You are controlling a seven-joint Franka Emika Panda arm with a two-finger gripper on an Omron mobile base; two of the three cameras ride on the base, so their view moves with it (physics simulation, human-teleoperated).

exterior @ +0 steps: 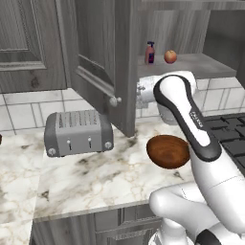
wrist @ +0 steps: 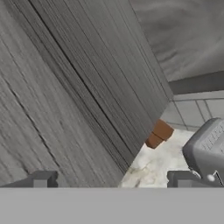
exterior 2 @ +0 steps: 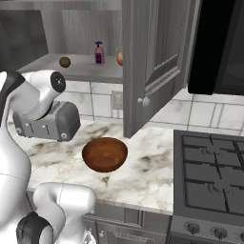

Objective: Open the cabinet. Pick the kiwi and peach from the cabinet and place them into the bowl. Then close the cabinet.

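Note:
The cabinet stands open, its left door (exterior: 100, 62) swung out over the counter and its right door (exterior 2: 155, 62) swung out as well. On the shelf (exterior: 201, 64) sits the peach (exterior: 170, 56), beside a pink-red bottle (exterior: 150, 52). The kiwi (exterior 2: 65, 62) lies further left on the same shelf, and the door edge half hides the peach (exterior 2: 119, 58). Below, the bowl (exterior: 167, 151) (exterior 2: 104, 154) rests empty on the marble counter. My gripper (wrist: 113, 179) is open with nothing between its fingertips, facing the wood-grain face of a door (wrist: 65, 96) at close range.
A grey toaster (exterior: 79, 132) (wrist: 209, 148) stands left of the bowl. A black stove (exterior 2: 209, 176) fills the right side, with a dark microwave (exterior 2: 219, 47) above it. A small brown block (wrist: 158, 133) lies on the counter by the wall tiles.

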